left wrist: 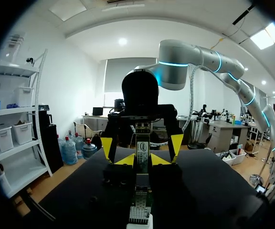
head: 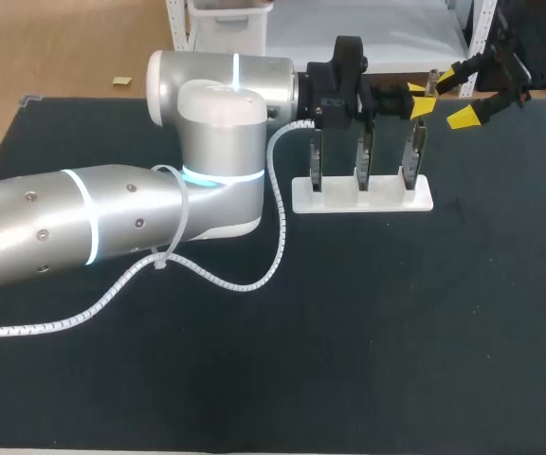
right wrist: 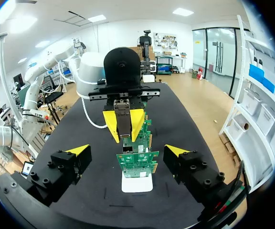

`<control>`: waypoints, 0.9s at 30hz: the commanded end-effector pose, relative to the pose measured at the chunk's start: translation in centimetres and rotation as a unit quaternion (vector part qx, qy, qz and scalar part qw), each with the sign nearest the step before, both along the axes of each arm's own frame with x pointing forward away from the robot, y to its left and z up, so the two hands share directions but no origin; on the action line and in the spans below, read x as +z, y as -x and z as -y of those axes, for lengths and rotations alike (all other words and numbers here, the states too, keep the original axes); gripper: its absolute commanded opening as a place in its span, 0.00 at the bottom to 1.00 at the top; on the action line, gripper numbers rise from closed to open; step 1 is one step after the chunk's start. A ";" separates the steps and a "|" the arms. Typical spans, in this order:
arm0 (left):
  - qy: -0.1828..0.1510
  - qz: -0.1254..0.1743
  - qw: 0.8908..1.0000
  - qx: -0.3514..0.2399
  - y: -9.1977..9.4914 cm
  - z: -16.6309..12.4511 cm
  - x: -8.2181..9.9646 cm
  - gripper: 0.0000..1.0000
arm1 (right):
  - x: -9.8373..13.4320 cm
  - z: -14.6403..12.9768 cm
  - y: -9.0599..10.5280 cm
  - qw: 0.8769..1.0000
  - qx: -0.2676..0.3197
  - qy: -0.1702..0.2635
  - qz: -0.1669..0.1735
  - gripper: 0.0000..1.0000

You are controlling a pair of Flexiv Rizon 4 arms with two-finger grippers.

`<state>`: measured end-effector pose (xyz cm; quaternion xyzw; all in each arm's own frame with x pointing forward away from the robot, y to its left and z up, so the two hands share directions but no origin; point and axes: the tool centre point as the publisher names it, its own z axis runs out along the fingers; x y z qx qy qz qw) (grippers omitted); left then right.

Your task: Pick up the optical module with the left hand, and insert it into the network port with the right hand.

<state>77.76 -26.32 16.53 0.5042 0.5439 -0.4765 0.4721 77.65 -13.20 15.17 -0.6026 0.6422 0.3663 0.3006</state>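
My left gripper [head: 419, 100] hovers above the right end of a white stand [head: 361, 194], shut on the optical module [left wrist: 142, 150], a slim dark and metal bar that points down between its yellow tips. Three green circuit boards [right wrist: 137, 162] stand upright in the stand, the nearest one with a metal port cage on its upper edge, just below the module. Facing it from the far right, my right gripper [head: 463, 93] is open wide, its fingers [right wrist: 75, 160] spread to either side of the boards and touching nothing.
The black mat [head: 396, 332] covers the table. A white spiral cable [head: 254, 280] hangs from my left arm and loops across the mat on the left of the stand. The left arm's big silver body takes up the table's left half.
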 end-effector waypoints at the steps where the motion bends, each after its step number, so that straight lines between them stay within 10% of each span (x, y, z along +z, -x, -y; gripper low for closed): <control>1: -0.001 0.000 1.000 0.002 0.1 0.0 0.0 0.00 | 0.1 0.0 0.1 1.000 -0.007 0.001 0.003 1.00; 27: -0.001 0.000 1.000 0.002 0.1 0.0 0.0 0.00 | 4.4 0.4 -0.5 0.999 -0.005 -0.029 0.019 1.00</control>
